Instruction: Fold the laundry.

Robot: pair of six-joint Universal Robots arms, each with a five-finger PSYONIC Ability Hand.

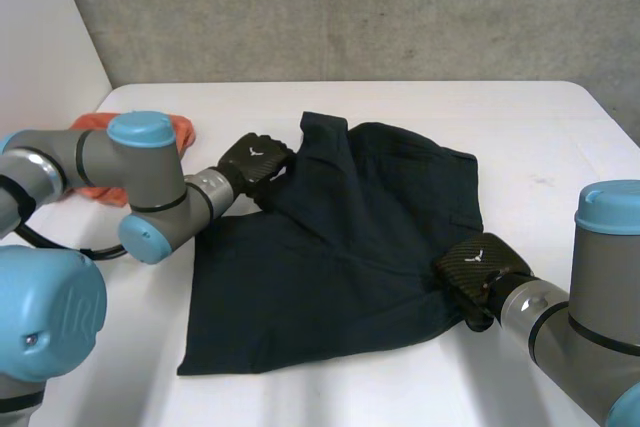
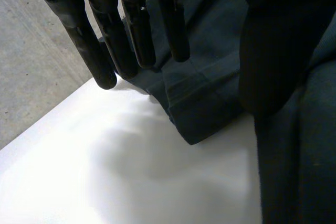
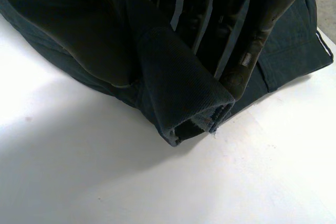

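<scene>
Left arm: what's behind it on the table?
An orange cloth lies on the table behind the left arm. Bits of it show around the arm. The arm covers its middle, so its shape and extent can't be told.

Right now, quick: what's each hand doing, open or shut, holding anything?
Left hand: open, fingers straight at the far left edge of the shorts.
Right hand: shut on the shorts, pinching a fold at their right edge.
</scene>
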